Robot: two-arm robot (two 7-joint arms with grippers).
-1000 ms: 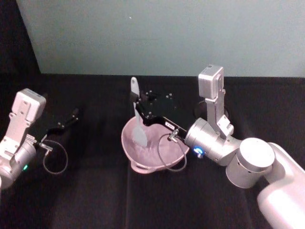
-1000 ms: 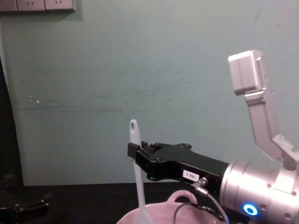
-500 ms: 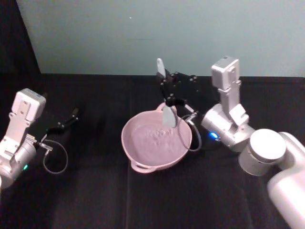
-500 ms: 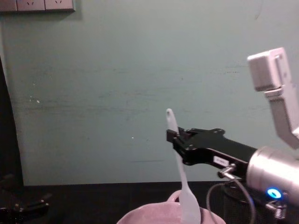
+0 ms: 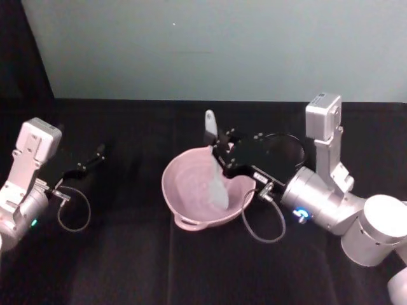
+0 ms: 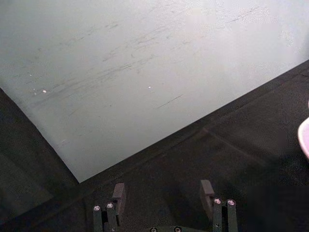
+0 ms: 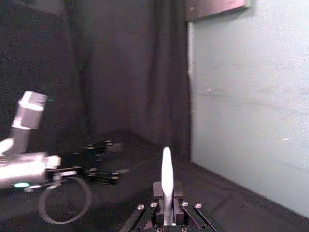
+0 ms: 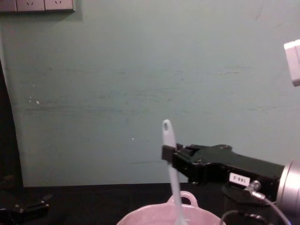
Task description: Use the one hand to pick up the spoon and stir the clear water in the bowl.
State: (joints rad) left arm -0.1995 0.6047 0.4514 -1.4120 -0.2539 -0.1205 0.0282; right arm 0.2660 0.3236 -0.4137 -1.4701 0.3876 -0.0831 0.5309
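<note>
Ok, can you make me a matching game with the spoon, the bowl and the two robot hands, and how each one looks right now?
Things:
1. spoon
2. bowl
3. left gripper
4. right gripper

States:
A. open, off to the left side, holding nothing
B. pink, with a small loop handle on its rim
C. shut on a white handle, above the pink rim
D. standing almost upright, flat head down inside the pink dish

Pairs: 1-D, 2-B, 3-A, 4-C
</note>
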